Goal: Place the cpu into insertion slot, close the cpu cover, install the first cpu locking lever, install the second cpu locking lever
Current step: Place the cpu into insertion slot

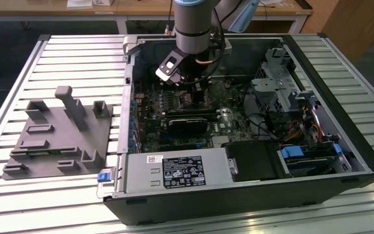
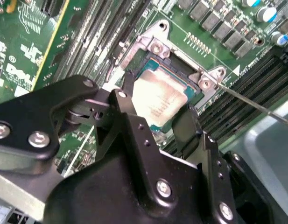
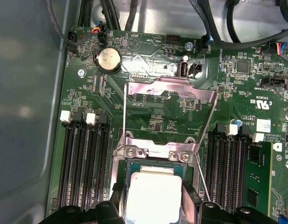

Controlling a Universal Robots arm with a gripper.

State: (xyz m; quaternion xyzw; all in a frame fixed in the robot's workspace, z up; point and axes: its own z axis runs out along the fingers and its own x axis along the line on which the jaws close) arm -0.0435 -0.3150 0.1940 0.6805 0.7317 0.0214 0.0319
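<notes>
At 2 opposite edges of the cpu [image 2: 158, 100], fingers [image 2: 130, 109] of the gripper [image 2: 160, 106] flank it in the insertion slot [image 2: 178, 72].

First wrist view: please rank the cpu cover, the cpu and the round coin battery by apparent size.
1. cpu cover: its open frame spans widest.
2. cpu: smaller, though partly out of frame.
3. coin battery: clearly smallest.

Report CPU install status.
End effector at the cpu, grip unclear. Chip in the insertion slot; cpu cover open, locking lever unlatched. No obstruction seen.
</notes>
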